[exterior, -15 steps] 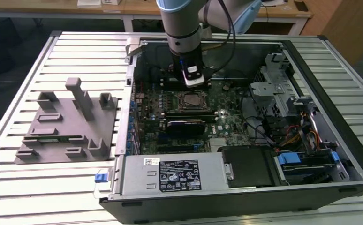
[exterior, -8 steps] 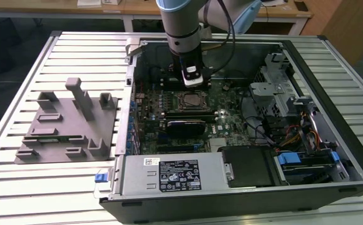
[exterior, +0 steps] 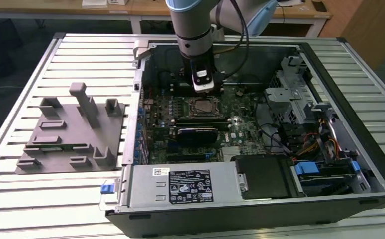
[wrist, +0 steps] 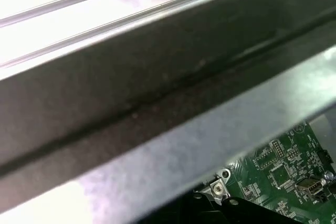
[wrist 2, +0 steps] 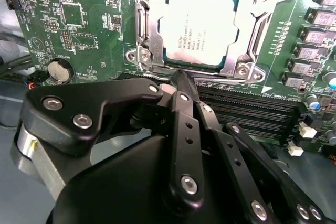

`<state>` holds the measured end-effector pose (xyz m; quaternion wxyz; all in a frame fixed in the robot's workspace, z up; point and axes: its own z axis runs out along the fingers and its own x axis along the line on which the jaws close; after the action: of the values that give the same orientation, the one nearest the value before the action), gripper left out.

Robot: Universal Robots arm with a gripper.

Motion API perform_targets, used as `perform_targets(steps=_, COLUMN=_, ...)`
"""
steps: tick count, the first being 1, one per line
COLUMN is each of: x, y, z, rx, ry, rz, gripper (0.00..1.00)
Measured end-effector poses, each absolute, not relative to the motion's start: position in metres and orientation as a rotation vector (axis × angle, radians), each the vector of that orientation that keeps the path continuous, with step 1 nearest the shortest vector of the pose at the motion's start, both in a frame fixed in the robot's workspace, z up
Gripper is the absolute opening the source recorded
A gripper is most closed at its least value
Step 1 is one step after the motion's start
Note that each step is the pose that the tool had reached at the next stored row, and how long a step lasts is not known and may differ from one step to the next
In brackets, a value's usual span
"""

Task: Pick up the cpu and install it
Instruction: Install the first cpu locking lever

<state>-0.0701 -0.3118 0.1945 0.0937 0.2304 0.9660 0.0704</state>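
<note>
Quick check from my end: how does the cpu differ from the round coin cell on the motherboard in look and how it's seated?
In the second wrist view the cpu is a flat square with a dull silver printed top; the coin cell is a small round disc. The cpu sits inside a metal socket frame; the coin cell sits in a black round holder. Both lie flat on the green motherboard, untouched by the gripper.
</note>
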Motion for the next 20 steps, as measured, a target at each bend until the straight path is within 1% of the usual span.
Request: perform_targets(steps=20, x=-0.0701, y=-0.3092, z=0.1972, rx=0.682, ry=2.860, rz=0.208, gripper=0.11)
